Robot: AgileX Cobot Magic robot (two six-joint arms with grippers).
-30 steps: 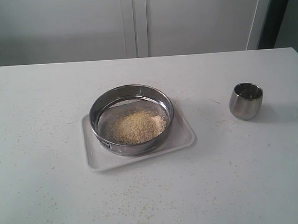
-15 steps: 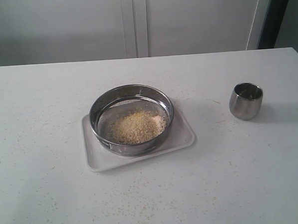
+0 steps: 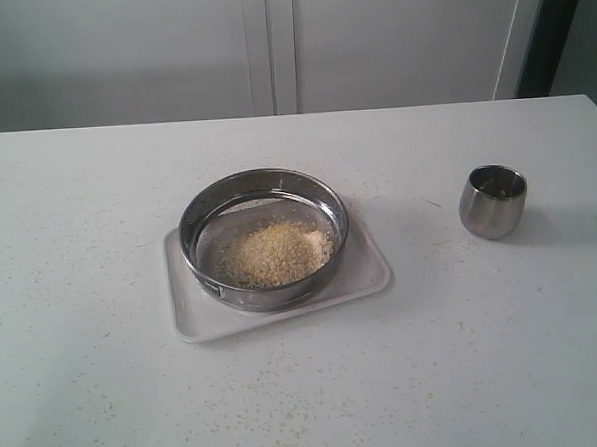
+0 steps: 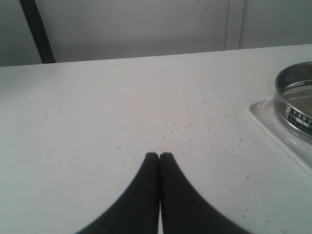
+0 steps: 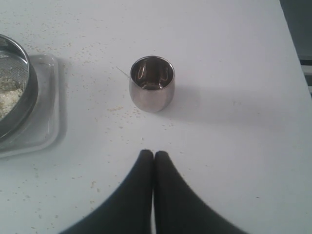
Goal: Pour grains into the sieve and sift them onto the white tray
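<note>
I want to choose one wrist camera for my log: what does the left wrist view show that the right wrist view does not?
Only left wrist: the left gripper, shut, and a label on the sieve wall. Only right wrist: the right gripper, shut, and the steel cup. Both: part of the sieve on the white tray, and loose grains scattered on the table.

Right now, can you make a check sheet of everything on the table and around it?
Surface: white table, dusted with stray grains.
Job's things: grains heaped in the sieve; sieve sits on the tray.
Clutter: steel cup upright, right of the tray, apart from it.
Grippers: left gripper shut, empty, over the table; right gripper shut, empty, high up, away from the cup.
Cables: nothing seen.
Surroundings: pale wall panels behind the table.
</note>
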